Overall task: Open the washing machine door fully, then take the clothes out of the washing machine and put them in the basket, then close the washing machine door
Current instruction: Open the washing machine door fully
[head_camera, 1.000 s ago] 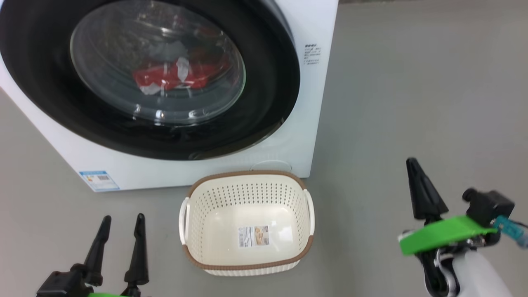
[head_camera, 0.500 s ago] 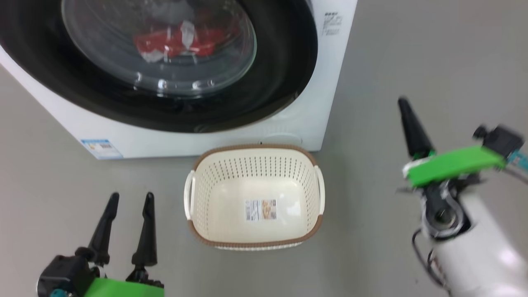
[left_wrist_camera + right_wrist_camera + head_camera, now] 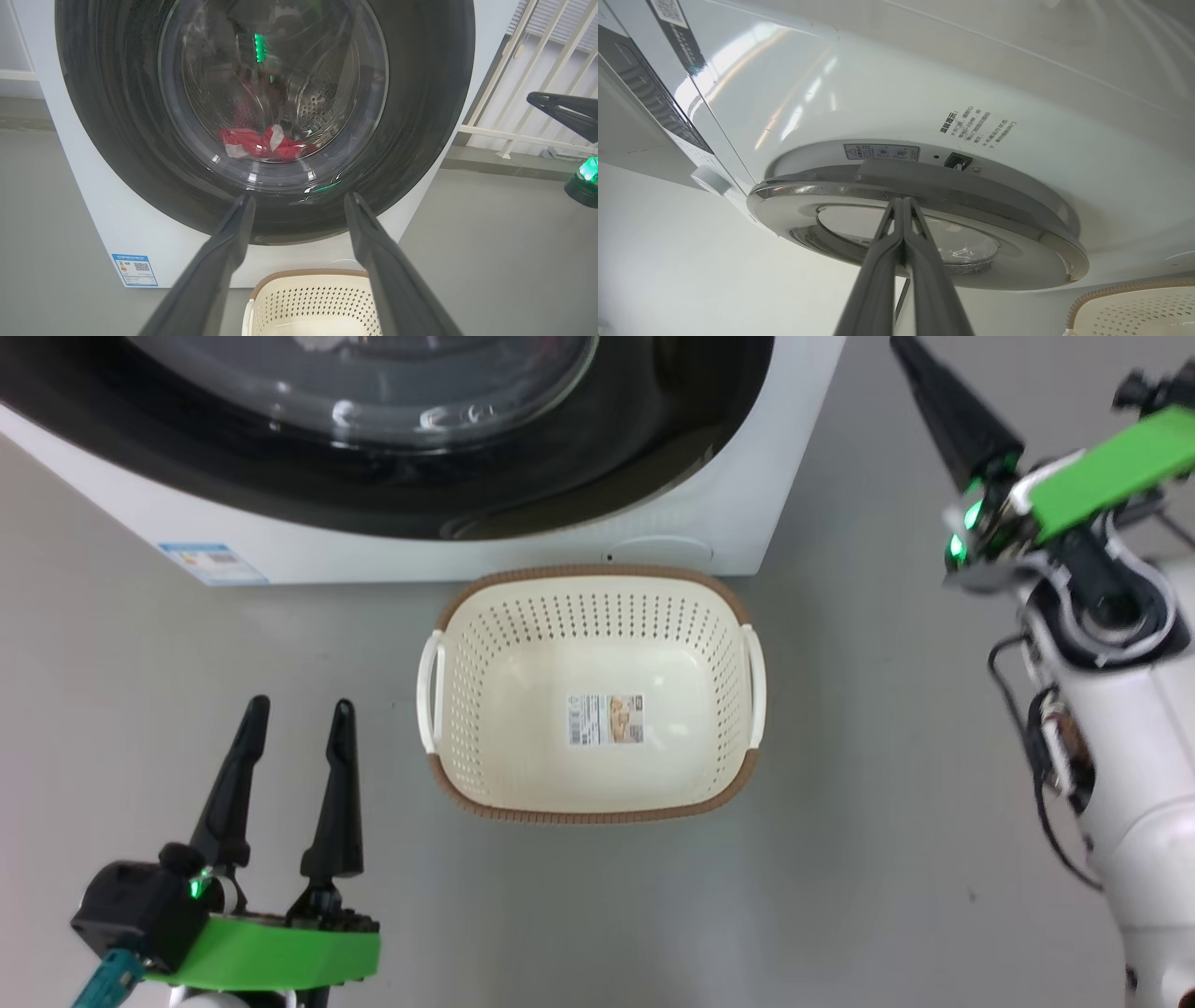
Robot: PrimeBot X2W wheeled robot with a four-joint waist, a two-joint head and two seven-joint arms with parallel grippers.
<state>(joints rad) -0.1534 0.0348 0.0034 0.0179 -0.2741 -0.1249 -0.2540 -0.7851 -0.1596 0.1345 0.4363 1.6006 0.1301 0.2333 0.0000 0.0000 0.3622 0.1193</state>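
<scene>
The washing machine point(image 3: 747, 476) stands at the top of the head view, its black-rimmed door point(image 3: 653, 457) lying against the front. Through the door's glass point(image 3: 275, 93) the red clothes point(image 3: 264, 144) lie in the steel drum. The cream basket point(image 3: 597, 700) sits on the floor just in front of the machine, with nothing but its label inside. My left gripper point(image 3: 301, 709) hovers open to the basket's left, fingers aimed at the door point(image 3: 299, 198). My right gripper point(image 3: 904, 345) is shut and holds nothing. Its tip point(image 3: 903, 201) is still short of the door, out to the right of the machine.
Grey floor spreads left and right of the basket. White railings point(image 3: 514, 93) stand behind the machine's right side. A blue label point(image 3: 213, 563) marks the machine's lower left corner. My right forearm point(image 3: 1130, 728) fills the right edge of the head view.
The head camera has tilted down, so machine and basket slid up the picture. My shut right gripper rose and advanced toward the door's right edge. The left gripper stayed open and in place.
</scene>
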